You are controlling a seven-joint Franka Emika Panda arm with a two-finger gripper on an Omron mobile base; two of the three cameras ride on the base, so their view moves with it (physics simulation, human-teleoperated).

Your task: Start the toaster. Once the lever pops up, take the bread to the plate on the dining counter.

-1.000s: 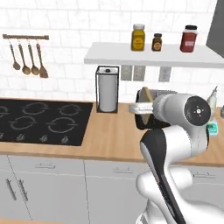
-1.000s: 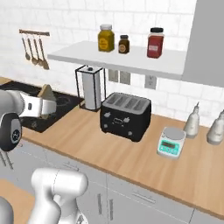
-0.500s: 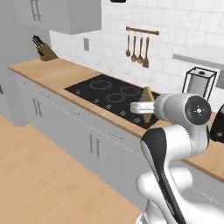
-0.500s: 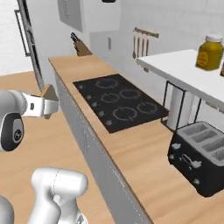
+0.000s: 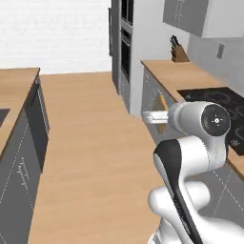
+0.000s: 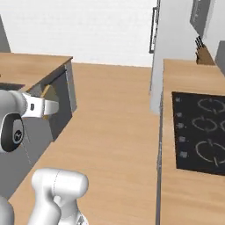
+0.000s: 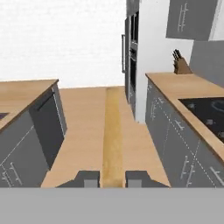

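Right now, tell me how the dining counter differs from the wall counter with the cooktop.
The dining counter sits left of the aisle in the hand view; the wall counter runs along the right. The wall counter carries a black cooktop and a knife block; the dining counter shows neither. Both have light-wood tops on grey bases.

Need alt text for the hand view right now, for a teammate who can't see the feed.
The gripper holds the bread edge-on between its two dark fingertips, pointing down a wood-floored kitchen aisle. The dining counter runs along the left; the wall counter with black cooktop and knife block runs along the right.
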